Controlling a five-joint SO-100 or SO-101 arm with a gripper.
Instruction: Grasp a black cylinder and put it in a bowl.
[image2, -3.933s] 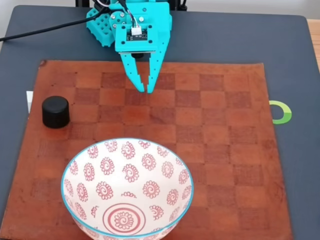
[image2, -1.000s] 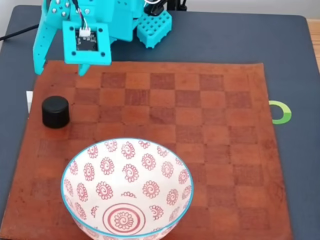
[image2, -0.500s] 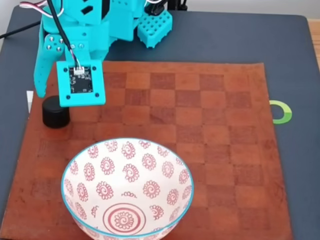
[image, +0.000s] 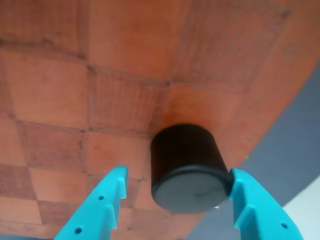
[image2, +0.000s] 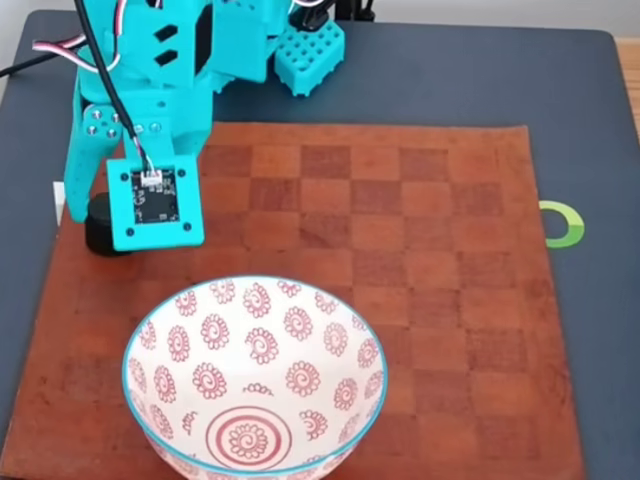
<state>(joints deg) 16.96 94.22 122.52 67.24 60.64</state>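
- In the fixed view the turquoise gripper (image2: 100, 215) sits at the far left, low over the left edge of the checkered brown mat (image2: 400, 250), with its camera board facing up and hiding most of what lies beneath
- The black cylinder (image2: 97, 228) peeks out just left of that board, standing upright on the mat near its left border; a small part of its side and top shows
- In the wrist view the left finger (image: 100, 210) rises from the bottom edge, with a clear gap of mat between it and the cylinder
- The black cylinder (image: 187, 167) stands between the two fingers, flat top toward the camera, closer to the right one
- The right finger (image: 255, 210) has its inner tip at the cylinder's rim, touching or all but touching; I cannot tell which
- The jaws stand wide, spread broader than the cylinder and not clamped on it
- To the right of the mat's edge in the wrist view lies the dark grey table (image: 295, 150)
- Back in the fixed view, the patterned white bowl (image2: 150, 345) with its light blue rim sits at the bottom, to the right of and nearer the camera than the cylinder, well apart from it
- At the far right a green ring mark (image2: 566, 224) lies on the table just off the mat
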